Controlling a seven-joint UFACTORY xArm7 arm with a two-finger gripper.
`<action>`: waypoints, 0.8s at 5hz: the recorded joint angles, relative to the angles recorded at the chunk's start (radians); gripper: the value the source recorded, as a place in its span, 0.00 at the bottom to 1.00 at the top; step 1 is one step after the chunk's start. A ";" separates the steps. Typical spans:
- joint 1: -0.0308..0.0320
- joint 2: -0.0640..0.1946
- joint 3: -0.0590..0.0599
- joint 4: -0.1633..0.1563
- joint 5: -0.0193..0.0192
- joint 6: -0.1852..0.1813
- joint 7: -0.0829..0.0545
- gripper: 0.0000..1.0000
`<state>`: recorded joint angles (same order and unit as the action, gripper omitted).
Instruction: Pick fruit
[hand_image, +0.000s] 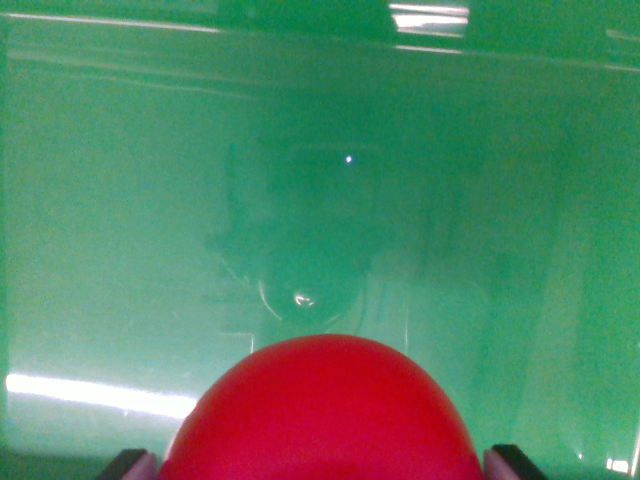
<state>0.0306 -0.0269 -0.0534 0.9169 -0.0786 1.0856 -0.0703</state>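
- Red fruit (325, 415): round, smooth, glossy; kind not determinable. It fills the lower centre of the wrist view, directly between the two dark fingertips (128, 464).
- Gripper (322, 466): fingers sit hard against the fruit on either side, apparently closed on it; contact itself lies at the frame edge.
- Green surface (120, 220): shiny, reflecting the arm's dark shape and strip lights; bin or tray floor, cannot tell which.
- Judgement: grasp appears made; whether lifted is unclear. Carrying away remains.
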 joint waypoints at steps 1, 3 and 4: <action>0.0003 -0.013 0.001 0.031 0.0007 0.044 -0.002 1.00; 0.0007 -0.026 0.001 0.065 0.0015 0.091 -0.004 1.00; 0.0007 -0.026 0.001 0.065 0.0015 0.091 -0.004 1.00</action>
<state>0.0313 -0.0532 -0.0521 0.9818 -0.0771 1.1766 -0.0748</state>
